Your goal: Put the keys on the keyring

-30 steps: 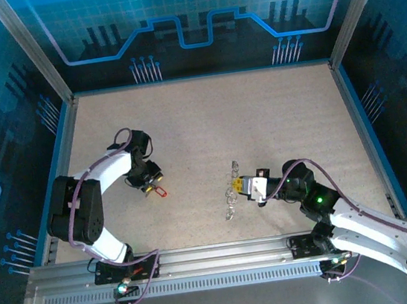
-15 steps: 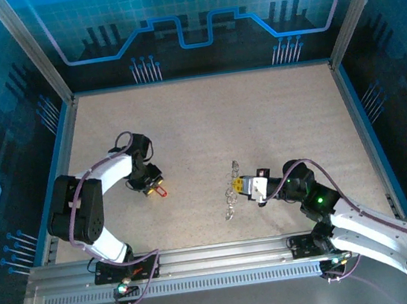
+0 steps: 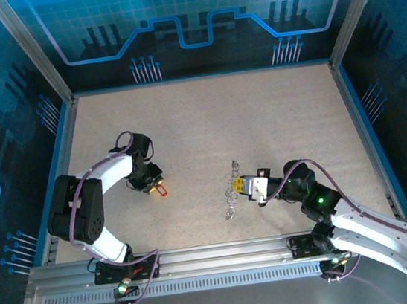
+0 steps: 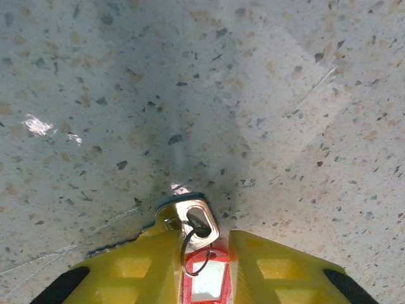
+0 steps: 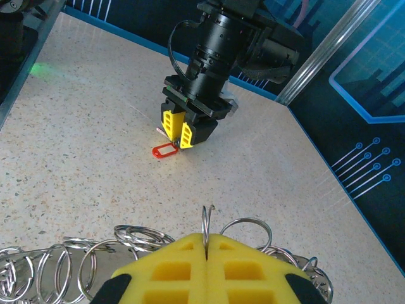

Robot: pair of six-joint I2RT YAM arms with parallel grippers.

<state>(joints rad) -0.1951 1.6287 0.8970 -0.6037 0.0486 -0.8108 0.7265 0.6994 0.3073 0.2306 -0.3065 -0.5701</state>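
Btwn L fingers (image 4: 139,266), key (image 4: 182,209) w/ red tag (image 4: 205,280)

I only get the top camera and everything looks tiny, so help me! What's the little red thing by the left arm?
Observer: A red tag, joined by a small wire loop to a silver key.
Operator: Are the left jaws gripping it?
Observer: Their yellow fingers sit on either side of the tag. I can't tell whether they pinch it.
Operator: And the right jaws?
Observer: Shut on the keyring, pinching one thin ring of a chain of linked rings.
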